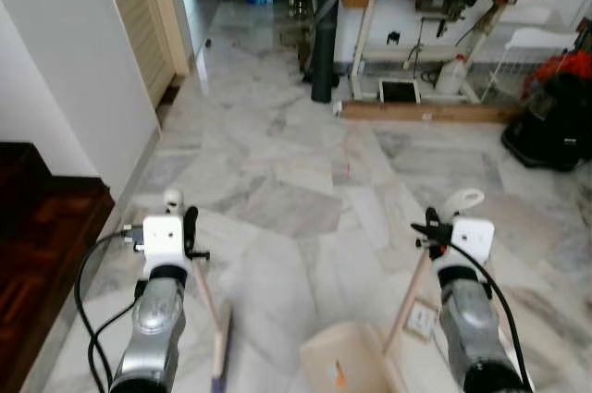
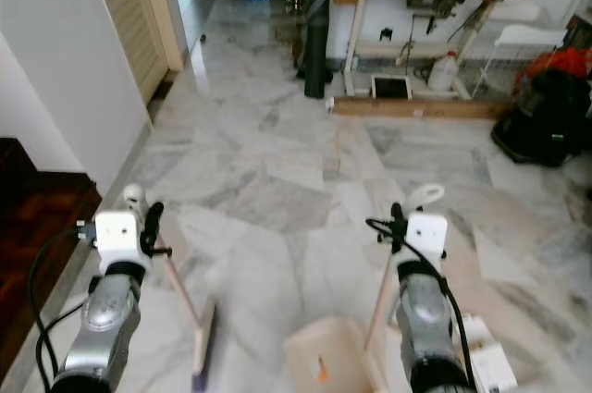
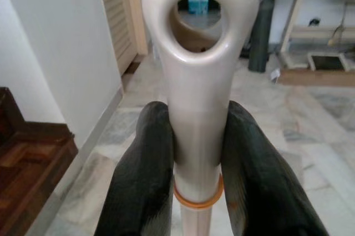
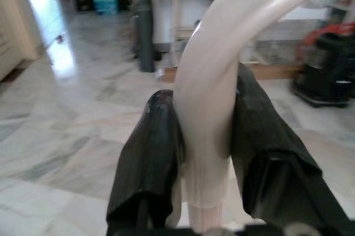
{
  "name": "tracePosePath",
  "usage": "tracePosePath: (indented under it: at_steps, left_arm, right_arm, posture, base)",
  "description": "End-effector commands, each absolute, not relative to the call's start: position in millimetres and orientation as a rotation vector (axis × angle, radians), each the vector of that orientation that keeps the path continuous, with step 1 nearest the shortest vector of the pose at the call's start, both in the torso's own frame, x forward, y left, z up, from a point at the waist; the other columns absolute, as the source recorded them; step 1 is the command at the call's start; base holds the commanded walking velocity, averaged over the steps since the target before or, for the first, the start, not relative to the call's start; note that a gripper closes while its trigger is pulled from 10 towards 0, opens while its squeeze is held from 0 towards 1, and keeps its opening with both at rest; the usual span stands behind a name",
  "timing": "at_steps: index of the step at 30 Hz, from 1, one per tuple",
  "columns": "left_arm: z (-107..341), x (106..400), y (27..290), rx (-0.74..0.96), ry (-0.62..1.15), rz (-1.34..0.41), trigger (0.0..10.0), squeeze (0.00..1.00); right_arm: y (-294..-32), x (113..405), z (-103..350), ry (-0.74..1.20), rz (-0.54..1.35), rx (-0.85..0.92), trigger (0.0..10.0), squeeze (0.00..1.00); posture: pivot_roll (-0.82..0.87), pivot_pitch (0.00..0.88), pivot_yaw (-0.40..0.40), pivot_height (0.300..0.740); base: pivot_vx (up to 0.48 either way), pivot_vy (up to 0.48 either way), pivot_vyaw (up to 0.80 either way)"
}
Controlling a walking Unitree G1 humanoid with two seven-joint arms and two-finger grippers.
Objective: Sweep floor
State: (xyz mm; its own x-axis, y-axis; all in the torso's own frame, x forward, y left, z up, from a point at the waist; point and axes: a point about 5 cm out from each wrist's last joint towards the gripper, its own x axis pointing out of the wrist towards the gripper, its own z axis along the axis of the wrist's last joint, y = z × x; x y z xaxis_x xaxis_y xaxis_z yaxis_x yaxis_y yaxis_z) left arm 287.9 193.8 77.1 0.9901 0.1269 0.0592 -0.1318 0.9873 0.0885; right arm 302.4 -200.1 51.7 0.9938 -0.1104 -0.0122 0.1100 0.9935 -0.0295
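Grey-veined white marble floor (image 1: 305,180); cream broom handle (image 3: 199,80); beige dustpan (image 1: 342,365).

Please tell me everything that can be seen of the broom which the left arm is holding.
The broom has a thin, light wooden-looking stick with a cream plastic cap on top, pierced by a round hanging hole, and an orange ring just under the cap. The left claw is shut on this cap, one black finger on each side. The stick slants down and to the robot's right to the flat, pale head, which rests on the marble floor and shows a purple tip at its lower end. It lies just left of the dustpan.
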Motion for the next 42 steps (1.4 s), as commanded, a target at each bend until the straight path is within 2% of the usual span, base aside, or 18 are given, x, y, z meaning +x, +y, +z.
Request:
tracePosePath:
  at_steps: [1,42]
  left_arm:
    - [89.1,292.4,194.3,0.109,-0.107,0.13,10.0,0.0]
    - [88.6,292.4,194.8,0.108,-0.113,0.126,10.0,0.0]
  right_arm:
    - [-203.4,304.4,58.9,-0.025,-0.125,-0.017,10.0,0.0]
    - [-202.5,305.4,59.1,-0.027,-0.117,-0.018,10.0,0.0]
  posture:
    - [-0.06,0.0,0.005,0.74]
    - [-0.06,0.0,0.005,0.74]
  base:
    - [0.424,0.0,0.0]
    - [0.421,0.0,0.0]
